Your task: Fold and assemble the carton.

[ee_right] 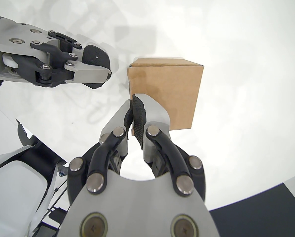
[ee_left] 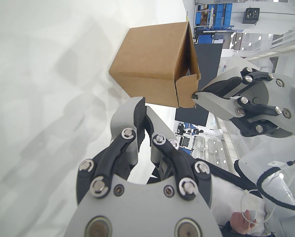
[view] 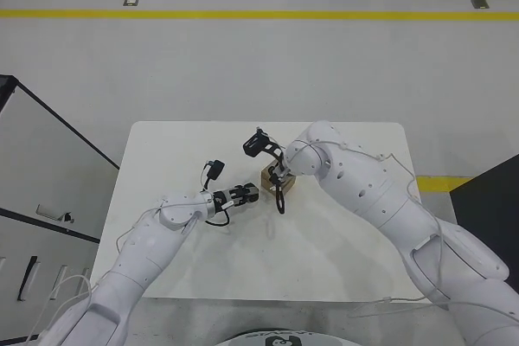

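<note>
Left gripper [ee_left: 141, 122]: fingers together, holding nothing, just beside the carton
Right gripper [ee_right: 135, 101]: fingers together, tips at the flap [ee_left: 185, 92] corner; pinching or pushing, I cannot tell
Carton [ee_right: 167, 92]: mid-table [view: 346, 251], gap between flaps
Risk: tips slip off the corner and the flap springs back
Risk: unbraced, the light carton slides or tips

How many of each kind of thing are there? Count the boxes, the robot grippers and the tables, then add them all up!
box: 1
grippers: 2, the left gripper and the right gripper
table: 1
Total: 4
</note>
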Robot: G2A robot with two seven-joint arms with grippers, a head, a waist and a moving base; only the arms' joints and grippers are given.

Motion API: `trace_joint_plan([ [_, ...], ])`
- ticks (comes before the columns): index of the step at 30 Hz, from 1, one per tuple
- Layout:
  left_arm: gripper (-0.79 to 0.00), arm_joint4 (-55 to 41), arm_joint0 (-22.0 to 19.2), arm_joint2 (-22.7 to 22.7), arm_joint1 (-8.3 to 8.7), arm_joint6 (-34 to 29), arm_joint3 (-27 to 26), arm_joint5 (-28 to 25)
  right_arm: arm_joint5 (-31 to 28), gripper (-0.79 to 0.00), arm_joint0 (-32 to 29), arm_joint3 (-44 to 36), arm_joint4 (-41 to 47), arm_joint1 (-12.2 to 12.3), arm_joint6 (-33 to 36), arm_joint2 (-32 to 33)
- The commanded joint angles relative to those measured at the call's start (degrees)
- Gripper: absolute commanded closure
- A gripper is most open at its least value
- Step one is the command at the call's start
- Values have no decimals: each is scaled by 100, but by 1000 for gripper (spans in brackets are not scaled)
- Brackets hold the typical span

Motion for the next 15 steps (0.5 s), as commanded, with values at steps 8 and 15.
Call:
trace_joint_plan([
  [8, 0, 8, 26, -28, 0, -6, -30, 29, 7, -132, -18, -13, -151, -25, 18, 22],
  [15, 0, 12, 44, -57, 1, 3, -46, 24, 48, -197, -23, -160, -426, -3, 119, 88],
])
